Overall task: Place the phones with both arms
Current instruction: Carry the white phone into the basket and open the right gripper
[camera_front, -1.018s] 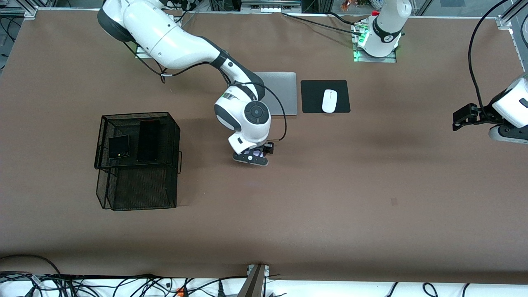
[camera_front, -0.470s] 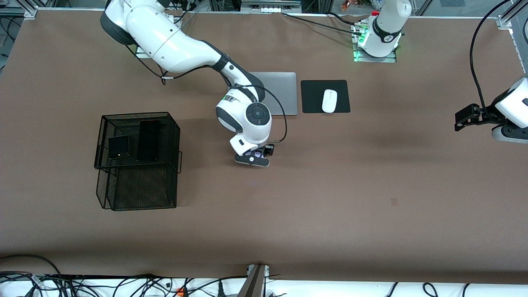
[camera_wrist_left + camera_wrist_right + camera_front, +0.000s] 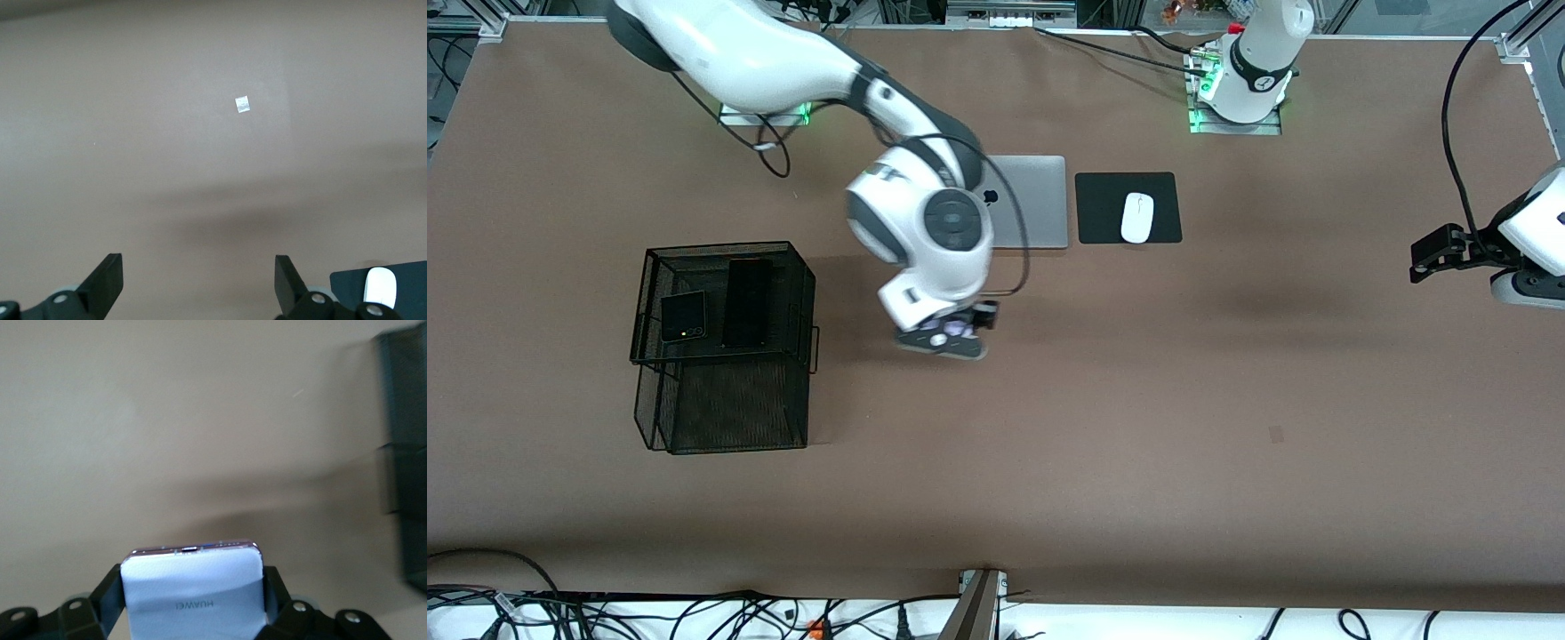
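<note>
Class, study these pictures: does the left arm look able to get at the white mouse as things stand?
Probably yes. The left claw stands open and empty over bare table at the left arm's end, and nothing lies between it and the white mouse on its black pad.

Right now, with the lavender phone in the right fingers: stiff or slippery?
Likely stiff: the lavender phone is a flat slab, unbent between the right gripper's fingers. Probably slippery: its glossy shell is pinched only at the edges. Probably light.

High front camera faces both bases; wrist cameras look down, well above the table (image 3: 1103, 427).
</note>
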Robot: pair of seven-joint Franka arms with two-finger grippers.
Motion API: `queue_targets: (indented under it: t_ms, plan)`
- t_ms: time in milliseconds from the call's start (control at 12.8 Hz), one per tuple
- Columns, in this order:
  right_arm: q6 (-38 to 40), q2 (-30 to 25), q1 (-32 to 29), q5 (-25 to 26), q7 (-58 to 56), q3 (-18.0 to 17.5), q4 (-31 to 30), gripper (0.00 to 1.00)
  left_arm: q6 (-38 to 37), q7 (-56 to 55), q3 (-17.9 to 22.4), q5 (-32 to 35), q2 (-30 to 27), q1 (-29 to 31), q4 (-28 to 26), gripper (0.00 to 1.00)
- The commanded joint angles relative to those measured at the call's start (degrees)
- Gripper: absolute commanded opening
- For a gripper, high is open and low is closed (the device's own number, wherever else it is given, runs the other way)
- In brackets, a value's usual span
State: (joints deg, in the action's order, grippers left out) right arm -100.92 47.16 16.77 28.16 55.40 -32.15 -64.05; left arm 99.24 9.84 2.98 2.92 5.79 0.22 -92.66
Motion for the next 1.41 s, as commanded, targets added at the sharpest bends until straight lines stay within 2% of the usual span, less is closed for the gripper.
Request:
queue_targets:
  t_ms: [0,157,391,626,705,1018,1174,1253,1331]
  plan:
    - [4.6,-4.5,-7.9,-4.6,-13.3,0.1,-0.7,0.13,0.0,0.7,-0.2,-0.8,0.3,0.5,0.9,1.0]
    - [5.8,-6.4,-11.4,-7.7,-24.4,4.5,-0.7,0.13,-0.1,0.8,-0.2,-0.8,0.3,0.6,0.9,1.0]
    - [4.7,-7.1,-12.8,-13.5,-39.6,15.1,-0.7,0.13,-0.1,0.7,-0.2,-0.8,0.3,0.5,0.9,1.0]
    - [-2.3,-6.0,-14.8,-24.0,-53.0,25.2,-1.2,0.13,-0.1,0.5,-0.2,-0.8,0.2,0.5,1.0,1.0]
    - [-4.5,-4.6,-15.0,-25.7,-55.0,26.5,-1.6,0.13,-0.2,0.5,-0.2,-0.8,0.2,0.5,1.0,1.0]
    - [-13.4,-3.0,-15.3,-25.8,-53.3,26.8,-8.9,0.14,-0.2,0.6,-0.2,-0.8,0.2,0.6,1.0,1.0]
    - [-15.3,-1.2,-15.2,-25.9,-50.3,26.8,-9.0,0.16,-0.2,0.6,-0.2,-0.8,0.2,0.7,1.0,1.0]
    - [-16.4,-0.3,-15.2,-25.9,-49.5,26.8,-9.0,0.36,-0.3,0.6,-0.2,-0.8,0.2,0.7,1.0,1.0]
    - [-17.2,0.1,-15.3,-25.9,-48.9,26.8,-9.0,0.83,-0.3,0.5,-0.2,-0.8,0.2,0.7,1.0,1.0]
